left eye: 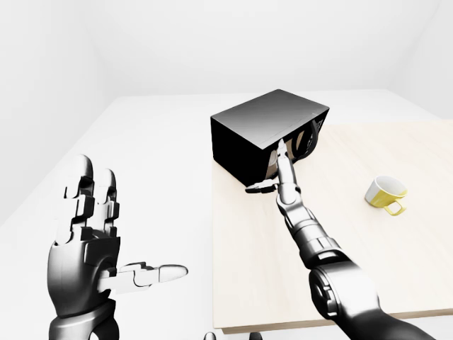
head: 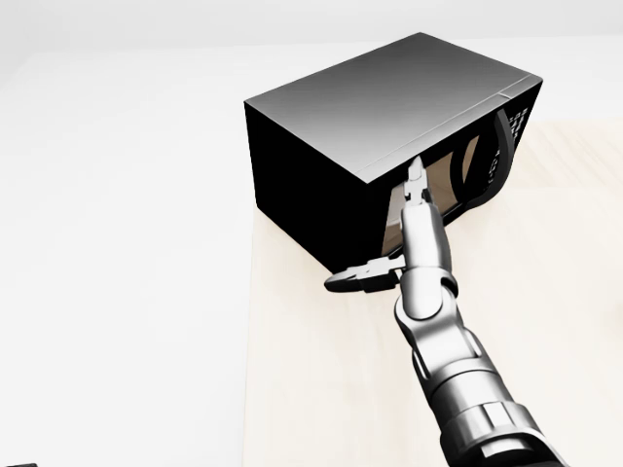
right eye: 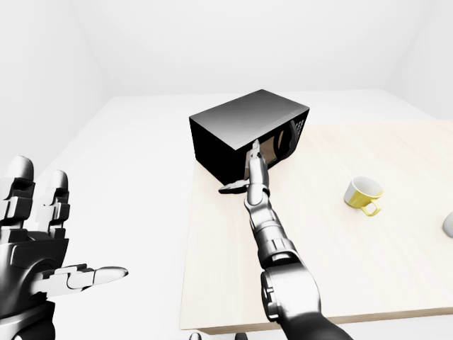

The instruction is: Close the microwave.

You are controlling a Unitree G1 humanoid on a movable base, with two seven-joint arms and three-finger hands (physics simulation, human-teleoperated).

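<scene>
The right hand (head: 414,229) reaches out flat, its fingers (head: 417,185) straight and together, their tips at the door (head: 487,161) edge of the microwave (head: 380,107), its thumb (head: 360,277) stuck out to the left of the head view. Nothing is clamped. The door looks nearly shut against the oven's face. The microwave sits at the far left corner of the table (left eye: 396,269), turned at an angle. The left hand (left eye: 88,241) is held up off the table at the left of the left-eye view, its fingers upright and spread, thumb pointing right, holding nothing. A yellow cup (left eye: 386,193) stands upright on the table, well to the right of the microwave.
</scene>
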